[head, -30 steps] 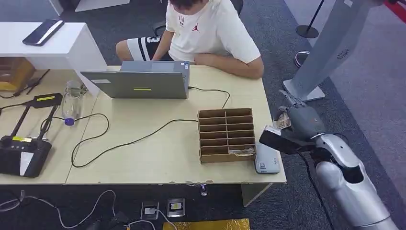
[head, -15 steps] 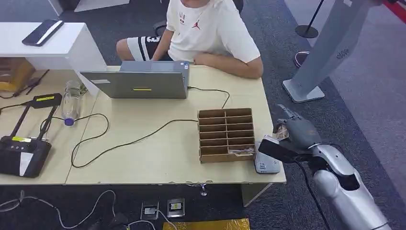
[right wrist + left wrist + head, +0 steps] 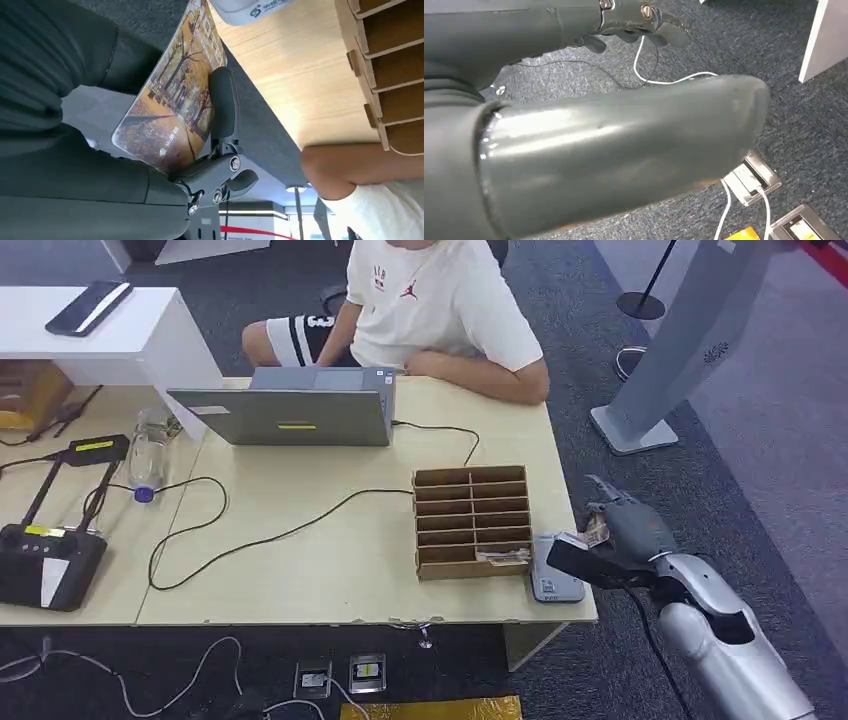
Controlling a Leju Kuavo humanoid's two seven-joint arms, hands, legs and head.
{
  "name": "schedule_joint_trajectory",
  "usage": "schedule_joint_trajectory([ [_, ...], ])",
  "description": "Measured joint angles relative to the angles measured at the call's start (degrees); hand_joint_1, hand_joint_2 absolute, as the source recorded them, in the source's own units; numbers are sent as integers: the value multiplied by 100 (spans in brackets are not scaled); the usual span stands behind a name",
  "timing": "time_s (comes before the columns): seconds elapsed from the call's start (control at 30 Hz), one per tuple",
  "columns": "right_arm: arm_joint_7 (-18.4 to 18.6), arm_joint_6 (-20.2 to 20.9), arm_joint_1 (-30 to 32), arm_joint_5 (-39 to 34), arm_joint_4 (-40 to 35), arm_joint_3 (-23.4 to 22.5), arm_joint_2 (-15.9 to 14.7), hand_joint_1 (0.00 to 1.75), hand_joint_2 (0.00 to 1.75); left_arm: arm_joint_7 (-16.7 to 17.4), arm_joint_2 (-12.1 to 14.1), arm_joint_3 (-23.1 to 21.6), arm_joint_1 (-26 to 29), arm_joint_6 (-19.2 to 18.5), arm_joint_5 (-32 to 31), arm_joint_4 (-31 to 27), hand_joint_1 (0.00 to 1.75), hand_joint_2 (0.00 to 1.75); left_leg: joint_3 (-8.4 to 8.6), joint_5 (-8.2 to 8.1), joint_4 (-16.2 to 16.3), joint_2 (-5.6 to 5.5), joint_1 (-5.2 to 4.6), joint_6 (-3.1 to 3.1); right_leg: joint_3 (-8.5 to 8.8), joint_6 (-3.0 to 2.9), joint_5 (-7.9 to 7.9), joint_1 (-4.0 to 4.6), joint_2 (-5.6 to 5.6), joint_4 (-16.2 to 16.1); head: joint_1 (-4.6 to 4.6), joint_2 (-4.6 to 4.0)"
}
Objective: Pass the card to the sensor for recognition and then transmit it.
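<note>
1. My right hand (image 3: pixel 625 530): the fingers (image 3: pixel 223 102) pinch a thin rectangular card printed with autumn trees (image 3: pixel 172 107), one dark finger laid across its picture face. In the head view the card (image 3: pixel 596 531) shows at the hand's table-side edge.
2. Position of the card: off the right end of the table, just beside the small white-and-grey flat sensor box (image 3: pixel 556 575); whether card and sensor touch I cannot tell.
3. The sensor box lies on the pale wooden table (image 3: pixel 330 550) at its right edge, next to a brown cardboard sorting rack with rows of slots (image 3: pixel 472 520).
4. My left hand (image 3: pixel 634 15): seen above grey carpet (image 3: pixel 724 50); whether its fingers are spread or curled I cannot tell.
5. Farther along the table: a grey laptop (image 3: pixel 290 412), a black cable (image 3: pixel 270 530), a clear plastic bottle (image 3: pixel 148 452).
6. A person in a white T-shirt (image 3: pixel 440 310) sits at the far side, forearm on the table.
</note>
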Motion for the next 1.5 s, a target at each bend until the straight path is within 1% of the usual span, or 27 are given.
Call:
schedule_joint_trajectory([
  [0.3, 28, -2, 60, -63, 83, 124, 7, 175, 175, 20, -2, 0, 3, 11, -9, -2, 0, 0, 0, 0, 0, 0, 0, 0, 0, 0, 0, 0, 0, 0, 0, 0],
  [0.67, 66, -72, 242, -131, 236, 291, 92, 175, 175, 79, -9, 0, 0, 11, -48, -50, 0, 0, 1, 0, 0, 1, 0, 0, 0, 0, 0, 0, 3, 0, 0, 0],
  [1.17, 114, -136, 263, -254, 437, 474, 131, 175, 175, 81, -13, 0, 4, 44, -35, -101, 0, 0, 1, -2, 0, 2, 0, -3, 0, 0, 0, 0, 6, 0, 0, 0],
  [1.5, 256, -317, 327, -483, 498, 605, 127, 175, 175, 168, -13, 0, -18, -4, -127, -186, 0, 0, 2, -2, 0, 2, 0, -3, -1, 0, 0, 0, 7, 0, 0, 0],
])
